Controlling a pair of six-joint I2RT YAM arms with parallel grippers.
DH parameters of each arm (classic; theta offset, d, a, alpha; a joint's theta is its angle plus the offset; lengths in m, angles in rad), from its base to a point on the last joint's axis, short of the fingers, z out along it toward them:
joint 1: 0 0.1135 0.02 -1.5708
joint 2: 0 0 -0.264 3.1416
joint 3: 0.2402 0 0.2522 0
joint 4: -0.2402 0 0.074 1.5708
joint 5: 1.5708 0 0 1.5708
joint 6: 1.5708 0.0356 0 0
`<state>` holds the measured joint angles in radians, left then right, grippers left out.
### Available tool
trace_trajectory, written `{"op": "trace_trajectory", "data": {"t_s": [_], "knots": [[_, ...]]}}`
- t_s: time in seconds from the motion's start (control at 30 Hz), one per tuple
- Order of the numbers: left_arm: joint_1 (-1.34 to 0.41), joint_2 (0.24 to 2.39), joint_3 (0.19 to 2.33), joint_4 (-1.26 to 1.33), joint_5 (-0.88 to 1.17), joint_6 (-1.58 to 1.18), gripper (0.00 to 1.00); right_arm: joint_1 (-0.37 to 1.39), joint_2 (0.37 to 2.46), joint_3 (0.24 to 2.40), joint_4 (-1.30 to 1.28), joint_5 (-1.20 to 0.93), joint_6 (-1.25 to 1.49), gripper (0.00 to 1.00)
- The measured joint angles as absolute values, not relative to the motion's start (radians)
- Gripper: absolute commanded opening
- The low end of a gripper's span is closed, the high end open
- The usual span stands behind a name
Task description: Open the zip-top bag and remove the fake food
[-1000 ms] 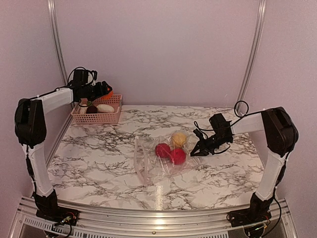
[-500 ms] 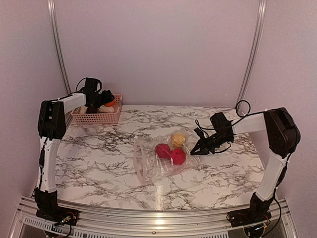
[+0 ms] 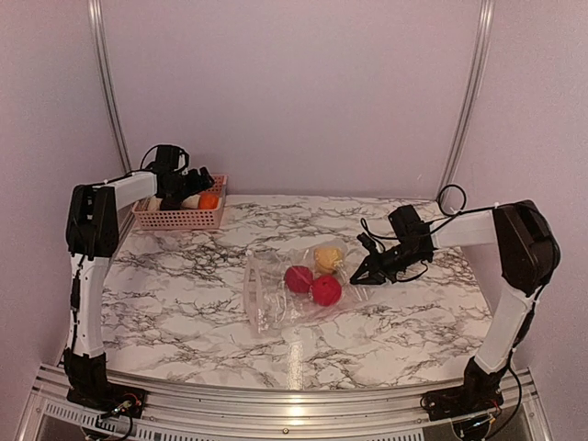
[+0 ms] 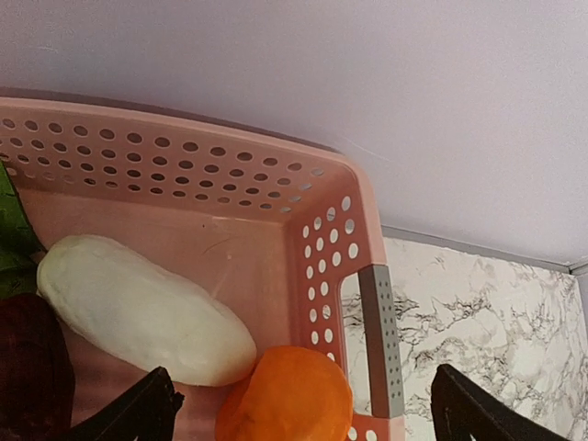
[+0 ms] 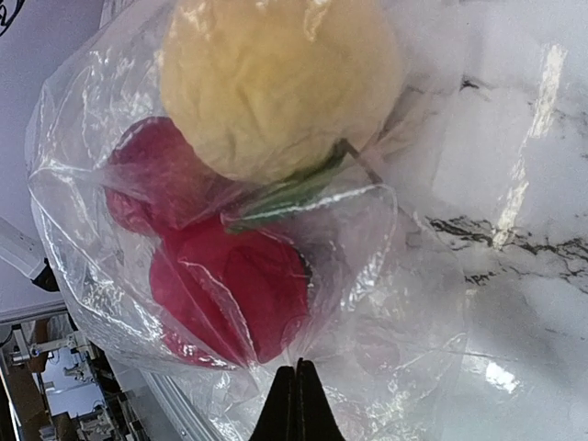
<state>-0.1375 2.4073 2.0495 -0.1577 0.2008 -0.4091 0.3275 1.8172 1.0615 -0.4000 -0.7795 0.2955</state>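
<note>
Since 1 second ago the left gripper (image 3: 200, 177) has let go of the orange piece (image 4: 287, 395). That piece now lies in the pink basket (image 4: 184, 165), and the jaws stand wide open above it with nothing between them. The zip-top bag (image 3: 276, 299) has also slid a little to the left on the marble table (image 3: 175, 303). The right gripper (image 5: 296, 404) is closed tight at the bag's right edge and seems to pinch a fold of the film.

I judge the task to be about half done. The basket holds the orange piece, a white piece (image 4: 147, 312) and a dark purple piece (image 4: 32, 367). 3 items of fake food remain inside the bag: 1 yellow piece (image 5: 276, 83) and 2 red pieces (image 5: 230, 294). These must still come out.

The bag lies near the middle of the table, well apart from the basket. It is clear, thin and much wrinkled, with bright reflections. I cannot tell how wide its mouth is open.
</note>
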Motion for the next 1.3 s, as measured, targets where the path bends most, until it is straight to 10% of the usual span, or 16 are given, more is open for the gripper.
{"op": "trace_trajectory", "data": {"t_s": [0.6,0.9,1.3], "knots": [[-0.325,1.497,0.884,-0.001,0.437,-0.382,0.80,0.345,1.794,0.981,-0.307,-0.841,0.303,0.00],[-0.472,1.439,0.635,0.150,0.527,-0.519,0.42,0.364,1.780,0.925,-0.287,-0.858,0.308,0.00],[-0.547,1.726,0.682,0.424,0.587,-0.672,0.31,0.400,1.780,0.922,-0.285,-0.863,0.313,0.00]]}}
